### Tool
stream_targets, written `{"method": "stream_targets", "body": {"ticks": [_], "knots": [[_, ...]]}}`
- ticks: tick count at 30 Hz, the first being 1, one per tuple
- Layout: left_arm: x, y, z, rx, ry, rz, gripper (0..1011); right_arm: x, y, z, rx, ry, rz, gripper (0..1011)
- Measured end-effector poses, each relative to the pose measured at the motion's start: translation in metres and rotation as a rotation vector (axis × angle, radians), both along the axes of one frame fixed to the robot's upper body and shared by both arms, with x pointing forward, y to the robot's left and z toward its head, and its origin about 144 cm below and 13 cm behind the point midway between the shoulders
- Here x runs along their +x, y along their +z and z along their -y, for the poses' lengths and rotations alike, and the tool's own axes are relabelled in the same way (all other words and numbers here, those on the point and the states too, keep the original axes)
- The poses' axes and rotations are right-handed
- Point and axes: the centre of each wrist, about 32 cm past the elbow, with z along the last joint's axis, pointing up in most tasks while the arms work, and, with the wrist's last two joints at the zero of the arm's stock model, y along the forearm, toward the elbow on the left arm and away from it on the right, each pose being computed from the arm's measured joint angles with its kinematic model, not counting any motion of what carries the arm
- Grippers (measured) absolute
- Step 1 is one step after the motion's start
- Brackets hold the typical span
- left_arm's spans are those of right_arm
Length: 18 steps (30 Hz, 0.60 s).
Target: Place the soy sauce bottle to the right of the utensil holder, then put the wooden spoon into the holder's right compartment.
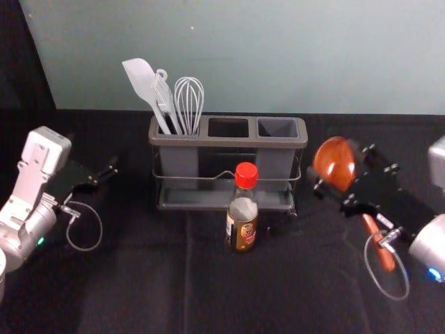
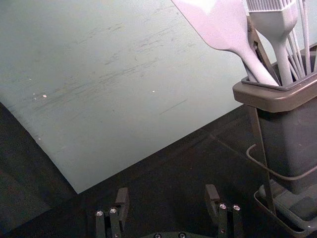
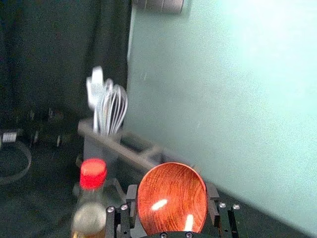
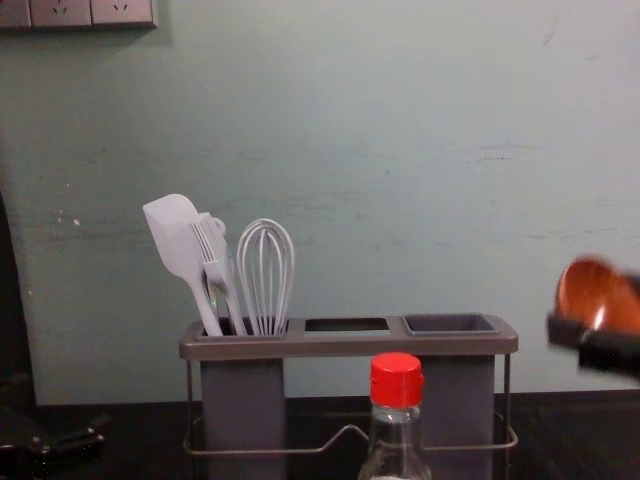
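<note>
Right of frame, the right end effector pinched the spoon round its bowl, the left end effector sat spread at left, bottle lower centre, and the handle needed aiming straight down the right compartment!

This looks like a robotics lab's test bench: black cloth spreads beneath the left gripper and right gripper, a scuffed wall stands beyond both, sockets sit high beyond the left one, and a kitchen utensil holder stands between.
</note>
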Motion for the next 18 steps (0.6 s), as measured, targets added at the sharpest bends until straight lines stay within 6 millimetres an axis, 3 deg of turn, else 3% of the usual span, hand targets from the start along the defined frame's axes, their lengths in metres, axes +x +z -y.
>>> {"method": "stream_targets", "body": {"ticks": [6,18], "knots": [[0.0,0.0,0.0,0.0,0.0,0.0,1005,-0.0051,-0.0087,0.0041,0.084,-0.003,0.135,837],[0.0,0.0,0.0,0.0,0.0,0.0,1005,-0.0044,-0.0084,0.0041,0.092,0.004,0.129,837]]}}
